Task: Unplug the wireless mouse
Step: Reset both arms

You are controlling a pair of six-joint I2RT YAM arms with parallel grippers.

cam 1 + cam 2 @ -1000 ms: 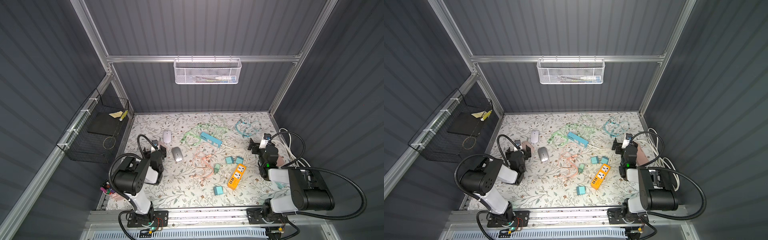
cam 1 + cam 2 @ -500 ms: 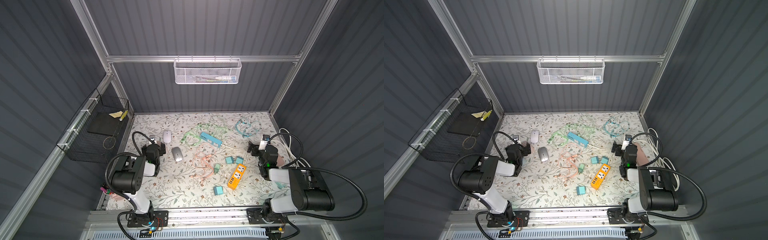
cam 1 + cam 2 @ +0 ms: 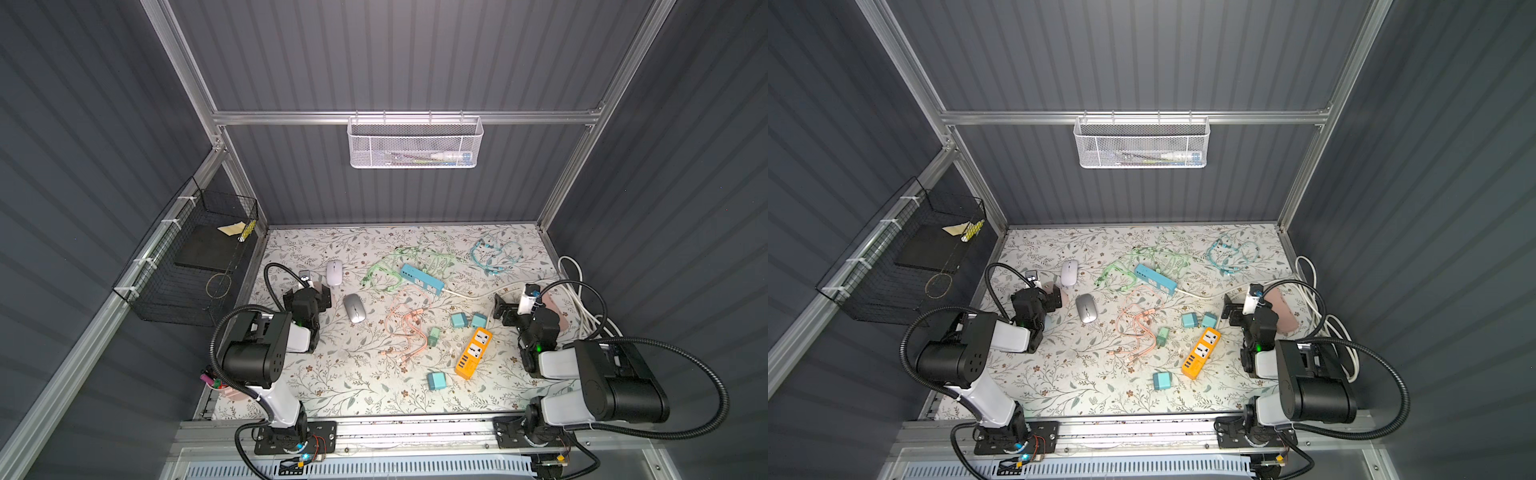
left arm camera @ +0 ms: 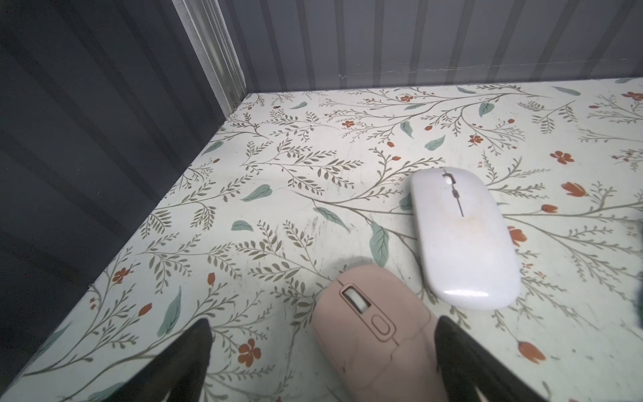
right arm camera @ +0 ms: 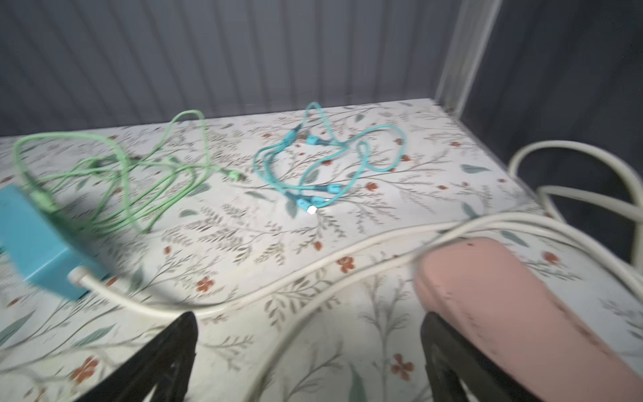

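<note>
Three mice lie at the left of the table: a white mouse [image 3: 333, 272] [image 4: 462, 236], a silver mouse [image 3: 354, 308] [image 3: 1086, 308], and a pink mouse [image 4: 375, 334] that my left arm mostly hides in both top views. No cable shows running into any of them. My left gripper [image 4: 323, 325] [image 3: 312, 291] is open low over the pink mouse, which sits between the fingers, close to one of them. My right gripper [image 5: 309, 327] [image 3: 517, 309] is open at the right side, over a white cord [image 5: 313, 275], holding nothing.
A blue hub [image 3: 422, 277] with green cables [image 3: 386, 266] lies mid-table. Teal cables [image 3: 492, 255] are at the back right and peach cables [image 3: 405, 328] in the middle. Nearby are an orange power strip [image 3: 473, 353], teal chargers [image 3: 457, 321] and a pink block [image 5: 504, 313] beside my right gripper.
My left arm has barely moved, keeping its open gripper over the pink mouse. The right arm has drawn back a little and lowered its gripper. Both grippers stay open.
</note>
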